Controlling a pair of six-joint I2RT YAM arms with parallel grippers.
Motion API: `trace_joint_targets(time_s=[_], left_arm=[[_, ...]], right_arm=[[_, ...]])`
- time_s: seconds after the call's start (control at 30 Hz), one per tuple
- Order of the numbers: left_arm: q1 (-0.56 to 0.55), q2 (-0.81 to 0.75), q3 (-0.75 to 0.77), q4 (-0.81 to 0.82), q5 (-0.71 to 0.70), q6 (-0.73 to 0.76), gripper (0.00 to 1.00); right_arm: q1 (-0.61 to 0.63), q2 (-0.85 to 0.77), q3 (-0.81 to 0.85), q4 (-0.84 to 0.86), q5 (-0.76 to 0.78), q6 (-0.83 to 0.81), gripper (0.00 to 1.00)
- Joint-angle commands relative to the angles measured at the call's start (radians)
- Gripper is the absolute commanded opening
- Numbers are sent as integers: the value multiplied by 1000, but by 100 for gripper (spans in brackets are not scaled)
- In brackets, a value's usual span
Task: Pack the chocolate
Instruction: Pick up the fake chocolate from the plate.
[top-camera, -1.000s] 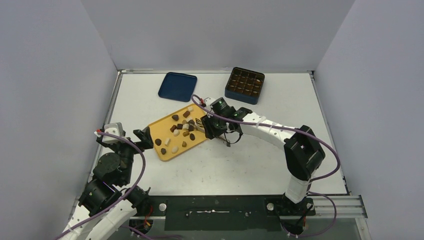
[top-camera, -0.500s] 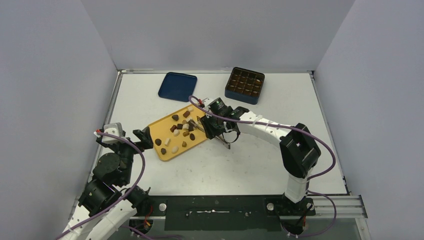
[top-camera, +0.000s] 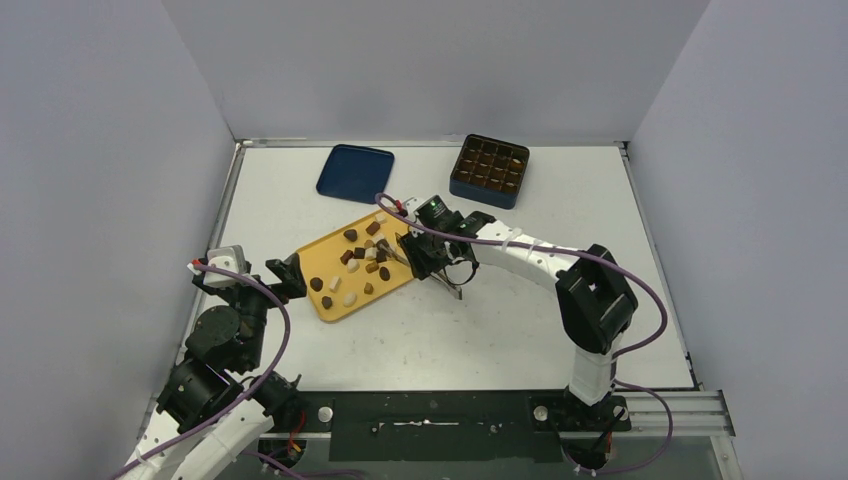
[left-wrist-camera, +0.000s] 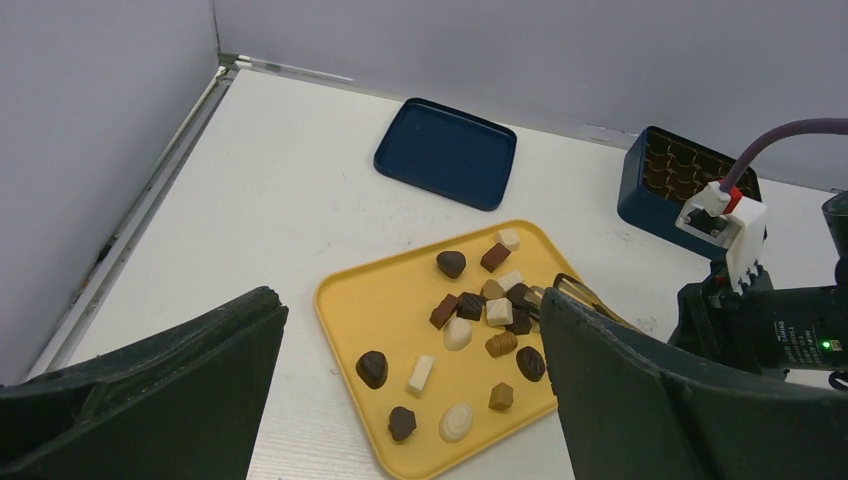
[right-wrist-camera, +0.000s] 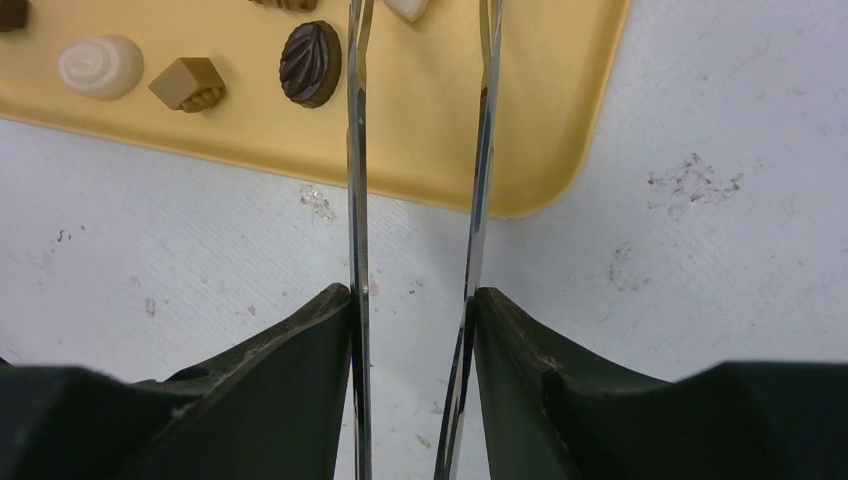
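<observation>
Behind the yellow tray (left-wrist-camera: 375, 300) of loose chocolate (left-wrist-camera: 499, 311): blue lid (left-wrist-camera: 445, 165), gridded box (left-wrist-camera: 650, 205). Stretched in from right, right fingers (top-camera: 410, 254) clenched on tweezers (right-wrist-camera: 358, 200) over tray; left fingers (top-camera: 286, 277) released wide, near tray's corner.

Pale grey walls (top-camera: 430, 60), white table (top-camera: 450, 340)

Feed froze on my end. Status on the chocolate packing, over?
Left tool open, empty. Right tool grips tweezers, blades apart over yellow tray. Chocolate loose on tray. Nothing blocking the box.
</observation>
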Motion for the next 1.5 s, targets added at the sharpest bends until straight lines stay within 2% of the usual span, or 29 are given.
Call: trace_joint_targets(time_s=[0.0,0.33,0.6,1.0,1.47], left_arm=[[7,-3,11,29,3,0,97],[7,-1,11,29,2,1,97],[7,-3,12,28,4,0,97],[7,-7,12,30,1,0,97],[7,-7,11,33,2,2,97]], right_arm=[[6,34,49,13,7,-6,44],[13,39,71,8,0,19,42],[40,83,121,-72,81,37,42],[37,54,131,-59,103,54,24],[-4,-27,106,-12,97,69,15]])
